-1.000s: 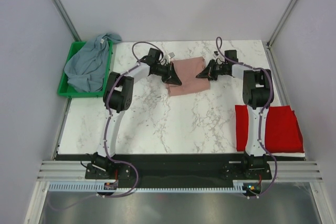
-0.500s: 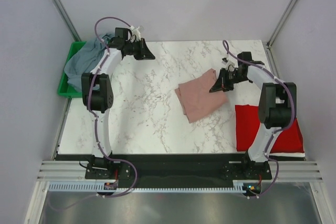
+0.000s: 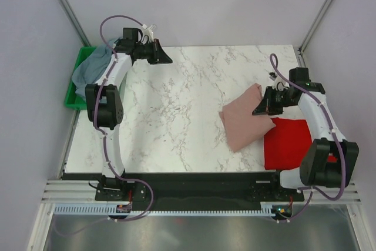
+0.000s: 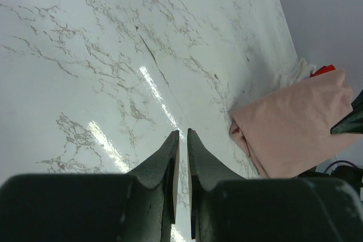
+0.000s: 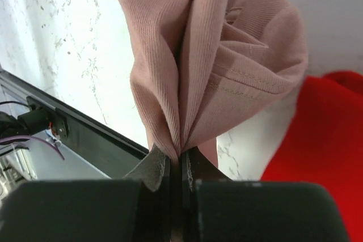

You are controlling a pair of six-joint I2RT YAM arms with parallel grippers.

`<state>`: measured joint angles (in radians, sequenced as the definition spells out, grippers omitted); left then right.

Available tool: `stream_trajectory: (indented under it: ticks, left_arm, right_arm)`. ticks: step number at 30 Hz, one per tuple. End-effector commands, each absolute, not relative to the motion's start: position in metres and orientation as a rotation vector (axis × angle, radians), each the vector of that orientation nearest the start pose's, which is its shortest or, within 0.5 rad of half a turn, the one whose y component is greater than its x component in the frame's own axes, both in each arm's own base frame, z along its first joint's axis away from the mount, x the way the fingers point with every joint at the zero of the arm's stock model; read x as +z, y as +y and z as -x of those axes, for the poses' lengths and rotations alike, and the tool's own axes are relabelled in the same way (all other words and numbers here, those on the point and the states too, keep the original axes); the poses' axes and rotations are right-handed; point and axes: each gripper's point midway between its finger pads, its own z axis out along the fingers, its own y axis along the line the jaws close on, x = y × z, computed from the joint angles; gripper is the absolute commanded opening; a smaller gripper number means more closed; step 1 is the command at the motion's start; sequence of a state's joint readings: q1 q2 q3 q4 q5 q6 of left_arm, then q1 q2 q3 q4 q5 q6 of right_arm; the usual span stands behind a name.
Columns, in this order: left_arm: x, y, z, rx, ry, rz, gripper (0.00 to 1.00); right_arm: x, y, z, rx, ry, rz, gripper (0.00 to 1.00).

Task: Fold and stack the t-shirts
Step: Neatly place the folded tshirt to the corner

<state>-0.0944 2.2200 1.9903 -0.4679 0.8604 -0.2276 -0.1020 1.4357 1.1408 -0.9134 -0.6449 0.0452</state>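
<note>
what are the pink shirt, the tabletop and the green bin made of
pink t-shirt: soft knit cloth, probably cotton jersey; fine ribbing, stitched hem, limp folds.
tabletop: glossy marble look, grey veins, glare; real stone or laminate, unclear.
green bin: seemingly rigid plastic, smooth rim.

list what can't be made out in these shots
- pink t-shirt: no print shows in any view; its folds may hide it
- grey-blue t-shirt: top view, left arm covers its right edge
- red t-shirt: top view, right arm covers its right side; right wrist view cuts it at the edge
</note>
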Motion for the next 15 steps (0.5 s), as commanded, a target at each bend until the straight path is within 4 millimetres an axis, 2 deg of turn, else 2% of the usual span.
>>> stream_trajectory:
  ticks: [1, 5, 9, 12, 15]
  left_arm:
    - [0.222, -0.191, -0.523, -1.155, 2.096, -0.356, 0.17]
    - [0.227, -0.193, -0.523, -1.147, 2.082, -0.366, 0.17]
    - [0.231, -0.195, -0.523, -1.126, 2.073, -0.376, 0.17]
    - [0.235, -0.198, -0.521, -1.133, 2.067, -0.381, 0.17]
    - [0.240, -0.203, -0.519, -1.142, 2.056, -0.391, 0.17]
  right_arm:
    - [0.170, 0.063, -0.257, 0.792, 2.639, -0.059, 0.00]
    - [0.189, 0.048, -0.230, 0.715, 2.620, -0.093, 0.00]
    - [0.200, 0.050, -0.196, 0.681, 2.615, -0.110, 0.00]
    - [0.208, 0.044, -0.181, 0.606, 2.594, -0.145, 0.00]
    - [0.220, 0.031, -0.179, 0.521, 2.548, -0.204, 0.00]
